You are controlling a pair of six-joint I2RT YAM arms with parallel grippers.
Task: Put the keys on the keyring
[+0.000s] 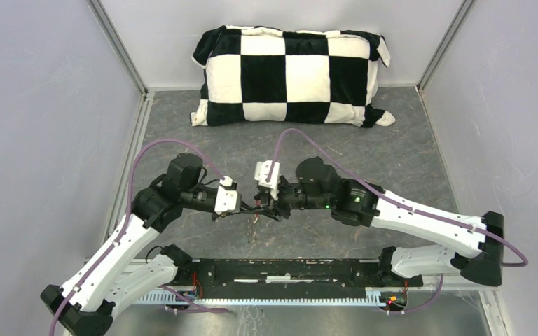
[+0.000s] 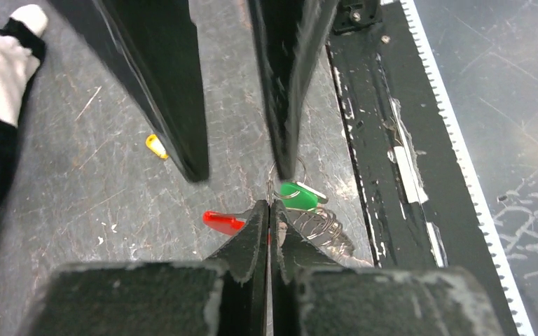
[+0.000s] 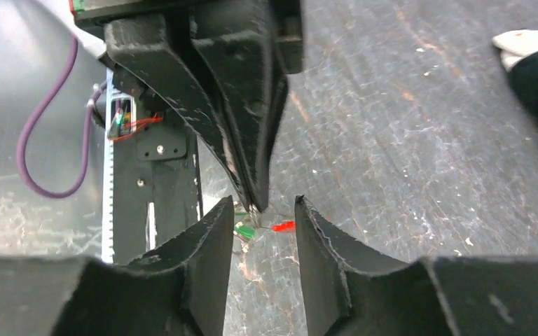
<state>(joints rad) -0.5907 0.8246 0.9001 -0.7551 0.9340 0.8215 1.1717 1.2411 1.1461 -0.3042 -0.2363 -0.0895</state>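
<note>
My left gripper (image 2: 270, 207) is shut, with the thin silver keyring (image 2: 272, 183) pinched between its tips and held above the table. The green-headed key (image 2: 298, 195) hangs on the ring, and a coil of chain links (image 2: 320, 225) and the red tag (image 2: 222, 222) dangle beside it. The yellow-headed key (image 2: 155, 146) lies loose on the table, apart from the ring. My right gripper (image 3: 262, 206) is open, its fingers (image 2: 177, 98) on either side of the ring, just beyond my left tips. The green key (image 3: 245, 232) and red tag (image 3: 284, 226) show between its jaws. Both grippers (image 1: 258, 204) meet mid-table.
A black-and-white checkered pillow (image 1: 291, 75) lies at the back of the table. A black rail (image 1: 287, 269) with a toothed white strip runs along the near edge, close to the hanging keyring. Grey walls enclose the left and right sides.
</note>
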